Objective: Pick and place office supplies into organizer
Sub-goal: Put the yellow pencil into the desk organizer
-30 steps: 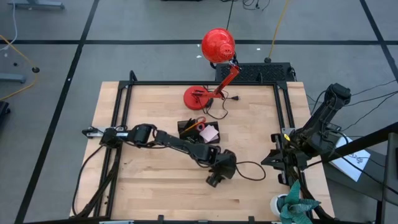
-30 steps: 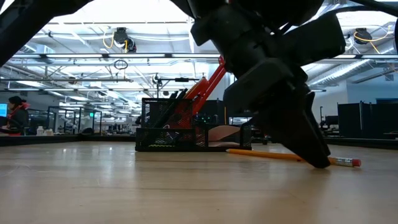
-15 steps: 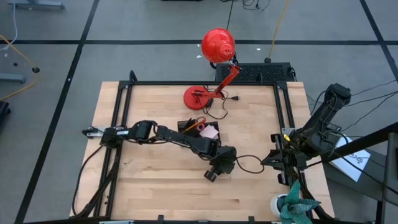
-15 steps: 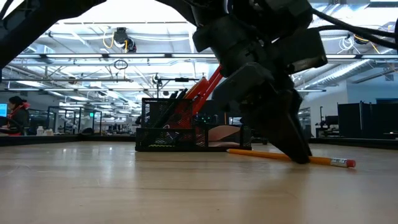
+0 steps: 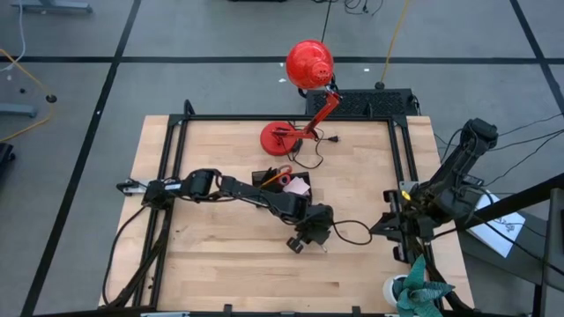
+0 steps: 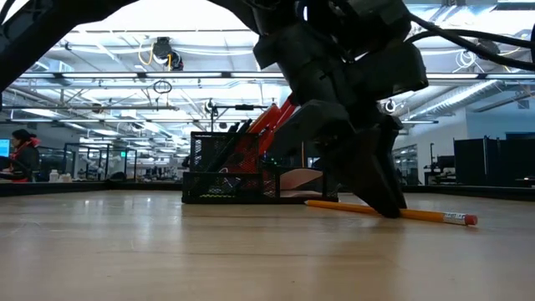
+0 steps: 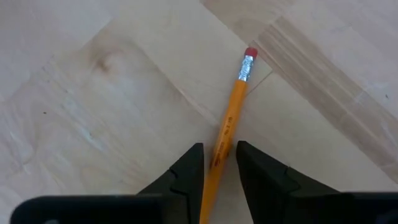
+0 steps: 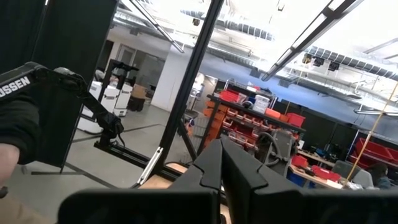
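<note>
I have the left hand [image 7: 217, 165] down on the desk [image 5: 220, 273], near its middle, just right of and nearer than the organizer [image 5: 271, 181]. Its fingers [image 7: 186, 171] straddle the orange pencil [image 7: 229, 127], almost closed on it; the pencil lies flat on the wood, eraser end pointing away from the hand. The fingers don't pinch it yet. The right hand [image 8: 222, 163] is parked above the desk's right side, fingers pressed together and empty.
</note>
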Action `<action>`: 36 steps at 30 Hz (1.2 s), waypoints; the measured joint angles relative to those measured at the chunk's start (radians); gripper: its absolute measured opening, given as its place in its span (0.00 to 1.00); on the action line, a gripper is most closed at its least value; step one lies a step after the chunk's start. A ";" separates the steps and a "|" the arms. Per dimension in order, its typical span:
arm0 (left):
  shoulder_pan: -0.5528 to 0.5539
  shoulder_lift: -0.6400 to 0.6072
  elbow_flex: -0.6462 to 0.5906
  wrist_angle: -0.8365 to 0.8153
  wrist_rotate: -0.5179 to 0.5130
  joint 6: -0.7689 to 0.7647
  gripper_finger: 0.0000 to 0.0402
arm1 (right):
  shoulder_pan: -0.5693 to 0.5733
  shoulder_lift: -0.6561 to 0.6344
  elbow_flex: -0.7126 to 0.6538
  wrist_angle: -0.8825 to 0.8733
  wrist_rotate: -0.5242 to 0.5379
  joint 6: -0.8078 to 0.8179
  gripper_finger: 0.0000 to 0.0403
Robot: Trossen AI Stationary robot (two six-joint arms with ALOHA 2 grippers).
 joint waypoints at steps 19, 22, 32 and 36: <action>0.010 -0.003 -0.030 0.034 0.106 0.020 0.03 | -0.059 0.009 0.000 -0.016 0.000 0.023 0.00; 0.008 -0.003 -0.031 0.040 0.106 0.019 0.06 | -0.059 0.009 0.000 -0.015 0.000 0.023 0.00; 0.015 -0.041 -0.047 0.118 0.173 -0.007 0.07 | -0.059 0.009 0.000 -0.015 0.000 0.023 0.00; 0.017 -0.079 -0.050 0.128 0.192 -0.007 0.05 | -0.059 0.009 0.000 -0.015 -0.002 0.024 0.00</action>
